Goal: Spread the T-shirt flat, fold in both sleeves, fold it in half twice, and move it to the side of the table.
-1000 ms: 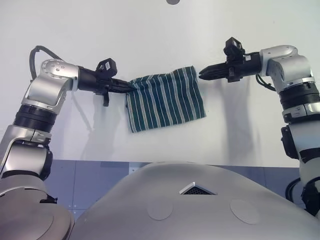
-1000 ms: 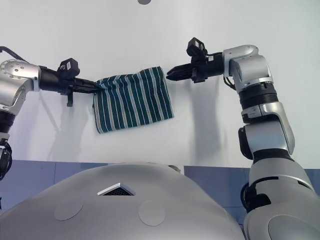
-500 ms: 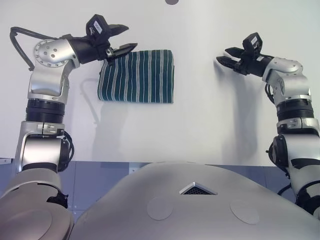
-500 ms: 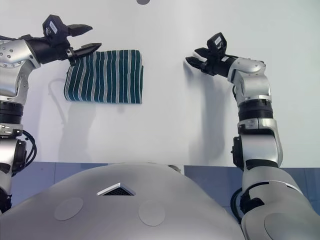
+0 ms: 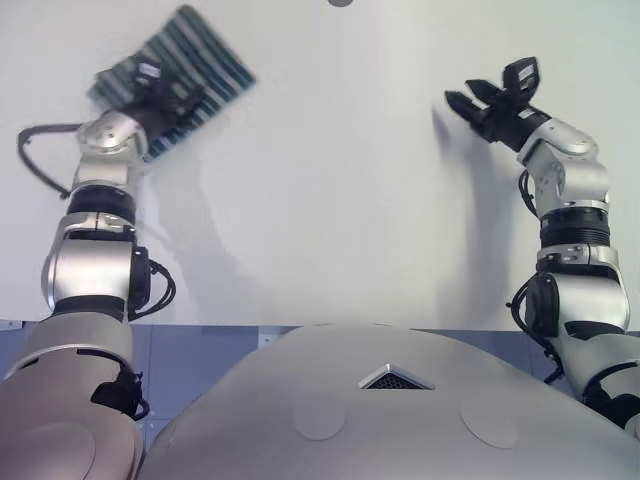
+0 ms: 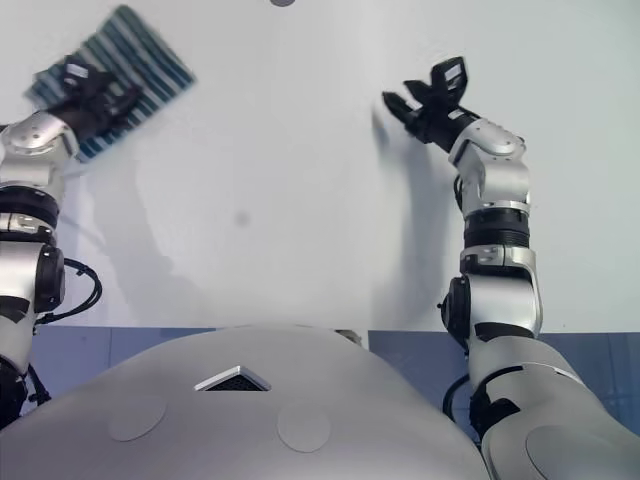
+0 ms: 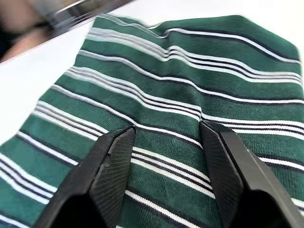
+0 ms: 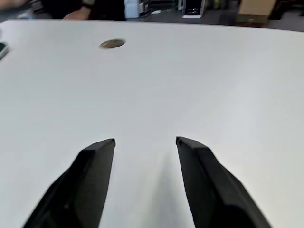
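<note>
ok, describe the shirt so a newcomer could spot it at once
Start at the white table and go to its far left part, where the left pincer rests. The T-shirt lies folded under it. It is the only cloth there, dark green with thin white stripes.

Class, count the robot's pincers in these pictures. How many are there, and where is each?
2. The left pincer sits open on the folded striped T-shirt at the table's far left. The right pincer hangs open above the table on the right.
</note>
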Controlling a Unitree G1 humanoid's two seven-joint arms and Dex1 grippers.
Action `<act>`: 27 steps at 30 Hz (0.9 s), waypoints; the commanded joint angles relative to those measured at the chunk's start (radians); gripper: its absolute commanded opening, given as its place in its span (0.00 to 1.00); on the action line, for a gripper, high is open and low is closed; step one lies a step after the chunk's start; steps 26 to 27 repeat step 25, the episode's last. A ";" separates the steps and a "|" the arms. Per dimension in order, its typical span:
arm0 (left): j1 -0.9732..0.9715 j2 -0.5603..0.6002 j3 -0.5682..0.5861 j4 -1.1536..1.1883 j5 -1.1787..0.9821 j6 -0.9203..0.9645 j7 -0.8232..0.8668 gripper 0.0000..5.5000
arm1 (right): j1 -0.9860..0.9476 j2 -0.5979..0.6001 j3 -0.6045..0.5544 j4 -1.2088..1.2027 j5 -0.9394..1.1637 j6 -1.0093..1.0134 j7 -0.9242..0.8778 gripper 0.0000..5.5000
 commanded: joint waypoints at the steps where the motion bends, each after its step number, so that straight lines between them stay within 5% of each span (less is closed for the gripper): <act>1: -0.060 -0.053 0.097 0.086 -0.008 0.082 0.136 0.45 | -0.042 0.033 -0.053 0.049 0.001 -0.053 -0.095 0.43; 7: -0.094 -0.079 0.218 -0.277 -0.076 -0.156 0.016 0.45 | -0.088 0.084 -0.081 0.018 0.021 -0.142 -0.120 0.43; 13: 0.179 -0.196 0.185 -0.758 -0.043 0.014 0.114 0.45 | -0.114 0.093 -0.104 0.126 -0.049 -0.377 -0.238 0.43; 27: 0.294 -0.295 0.152 -0.972 0.060 0.141 0.212 0.45 | -0.190 0.117 -0.114 0.288 -0.071 -0.516 -0.303 0.43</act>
